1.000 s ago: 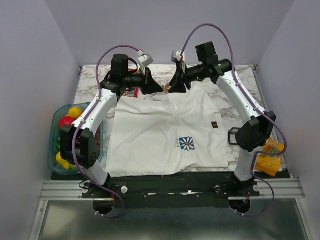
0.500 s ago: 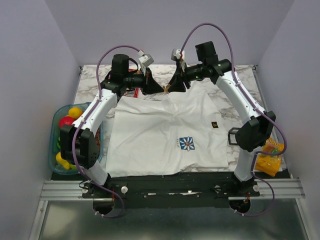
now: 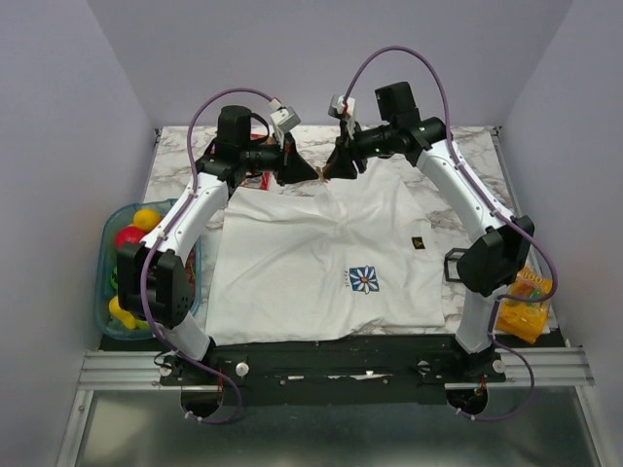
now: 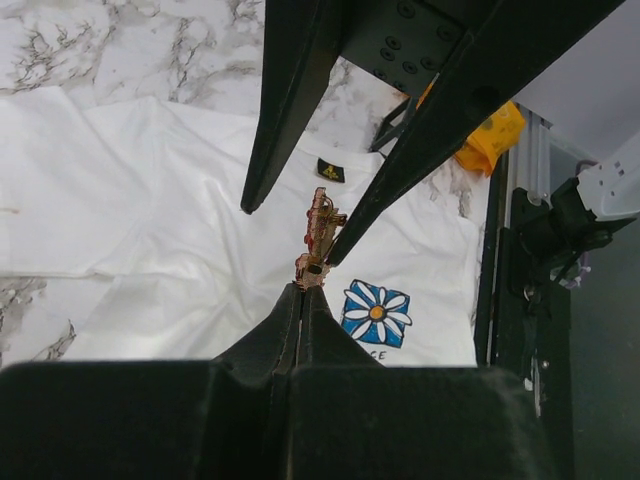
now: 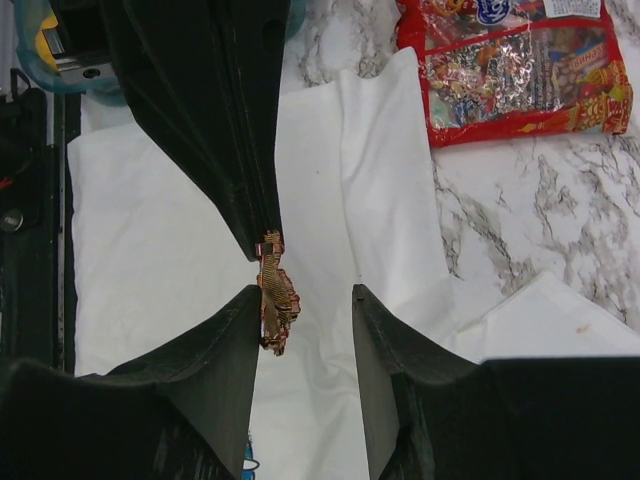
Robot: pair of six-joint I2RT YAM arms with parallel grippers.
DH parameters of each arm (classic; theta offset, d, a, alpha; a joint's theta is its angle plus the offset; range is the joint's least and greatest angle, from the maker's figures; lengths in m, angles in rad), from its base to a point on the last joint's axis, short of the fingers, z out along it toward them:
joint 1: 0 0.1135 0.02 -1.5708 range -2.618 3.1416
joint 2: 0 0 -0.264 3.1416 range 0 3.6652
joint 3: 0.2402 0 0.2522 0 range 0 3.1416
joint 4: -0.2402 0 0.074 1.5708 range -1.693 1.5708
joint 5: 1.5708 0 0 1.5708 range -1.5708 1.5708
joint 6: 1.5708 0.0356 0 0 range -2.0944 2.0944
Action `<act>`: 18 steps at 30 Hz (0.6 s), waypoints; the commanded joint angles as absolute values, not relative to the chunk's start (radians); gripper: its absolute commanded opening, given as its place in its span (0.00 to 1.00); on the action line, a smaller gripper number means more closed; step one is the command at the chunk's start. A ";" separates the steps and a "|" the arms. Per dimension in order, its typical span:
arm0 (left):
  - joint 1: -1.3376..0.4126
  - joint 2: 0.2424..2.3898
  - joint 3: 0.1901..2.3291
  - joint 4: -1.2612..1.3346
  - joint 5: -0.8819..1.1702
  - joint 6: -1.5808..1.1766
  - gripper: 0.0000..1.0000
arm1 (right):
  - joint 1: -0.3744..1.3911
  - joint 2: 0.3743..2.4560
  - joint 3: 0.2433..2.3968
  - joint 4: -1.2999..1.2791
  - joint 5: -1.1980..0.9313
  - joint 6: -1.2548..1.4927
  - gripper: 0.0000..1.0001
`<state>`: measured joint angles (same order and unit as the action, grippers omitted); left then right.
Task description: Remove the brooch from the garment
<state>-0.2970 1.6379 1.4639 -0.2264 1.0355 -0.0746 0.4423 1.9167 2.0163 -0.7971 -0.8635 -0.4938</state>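
The garment lies flat on the marble table, with its daisy print and dark patch facing up. The brooch is a tiny orange-red pin held in the air above the garment's back edge. My left gripper is shut on its lower end, seen in the left wrist view with the brooch sticking up from the tips. My right gripper is open, and the brooch rests against its left finger. The garment lies below.
A blue bin of toy fruit stands at the table's left edge. A red snack packet lies on the marble behind the shirt's left end. An orange bag sits at the right front corner, with a small black frame beside the shirt.
My right arm has shifted slightly left and toward the back. The left arm and the brooch between the two grippers have stayed where they were.
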 commanded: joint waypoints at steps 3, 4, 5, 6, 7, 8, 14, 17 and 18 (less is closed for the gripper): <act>-0.330 1.623 1.505 -0.296 1.088 -0.005 0.00 | 0.445 1.945 1.996 -0.680 -0.674 -0.411 0.49; -0.330 1.621 1.505 -0.299 1.088 -0.005 0.00 | 0.445 1.945 1.994 -0.675 -0.661 -0.407 0.49; -0.330 1.623 1.506 -0.301 1.086 0.018 0.00 | 0.445 1.948 1.994 -0.672 -0.651 -0.397 0.49; -0.330 1.620 1.506 -0.305 1.086 0.023 0.00 | 0.445 1.950 1.994 -0.664 -0.628 -0.393 0.49; -0.330 1.621 1.506 -0.308 1.083 0.028 0.00 | 0.445 1.948 1.994 -0.661 -0.617 -0.388 0.49; -0.330 1.621 1.506 -0.314 1.081 0.032 0.00 | 0.445 1.950 1.994 -0.657 -0.606 -0.377 0.49; -0.330 1.615 1.497 -0.340 1.014 0.055 0.00 | 0.443 1.925 2.014 -0.678 -0.662 -0.428 0.52; -0.330 1.614 1.493 -0.354 0.985 0.067 0.00 | 0.443 1.901 2.057 -0.797 -0.872 -0.582 0.57; -0.330 1.615 1.493 -0.356 0.980 0.075 0.00 | 0.443 1.895 2.063 -0.857 -0.950 -0.624 0.59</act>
<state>-0.3077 1.6382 1.4773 -0.2886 0.9672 0.0441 0.4568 1.9198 2.0056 -0.7639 -0.7704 -0.4351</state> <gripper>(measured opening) 0.009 0.562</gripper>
